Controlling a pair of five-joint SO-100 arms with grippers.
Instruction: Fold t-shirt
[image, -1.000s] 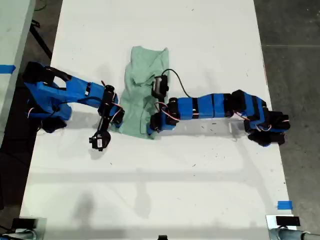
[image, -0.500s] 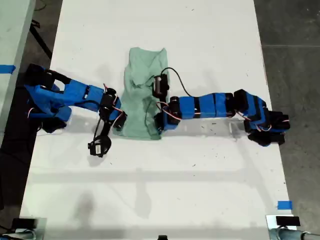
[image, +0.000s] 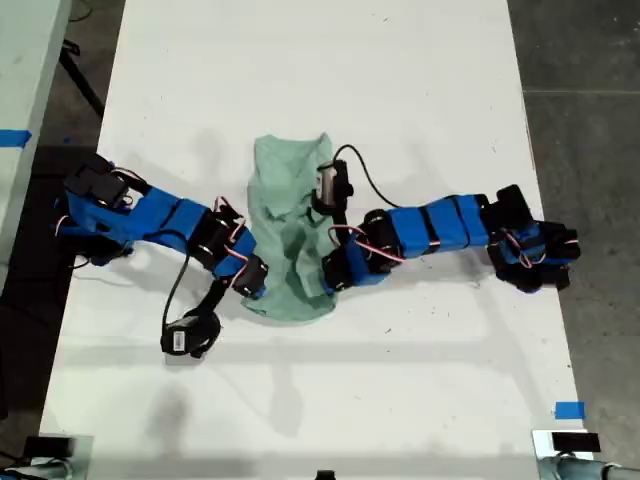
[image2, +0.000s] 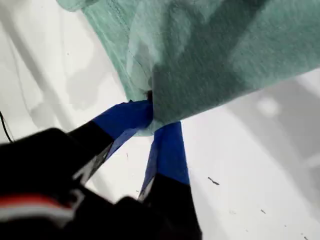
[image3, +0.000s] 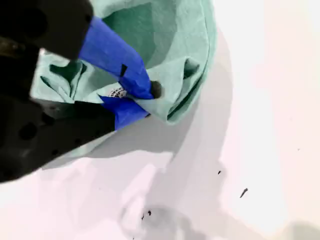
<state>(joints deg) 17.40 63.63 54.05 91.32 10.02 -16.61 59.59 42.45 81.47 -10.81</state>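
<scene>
My first gripper and my second gripper each pinch the t-shirt.

- The pale mint-green cotton t-shirt shows soft, matt knit cloth, rumpled, with a stitched hem.
- The white table looks smooth, faintly sheened, flecked with dark specks.
- My first gripper: smooth blue plastic fingers, black matt body.
- My second gripper: same blue plastic, slightly glossy.

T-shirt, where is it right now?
The t-shirt lies bunched on the white table, near the middle of the exterior view, between the two blue arms. My first gripper and my second gripper each pinch its cloth.
</scene>
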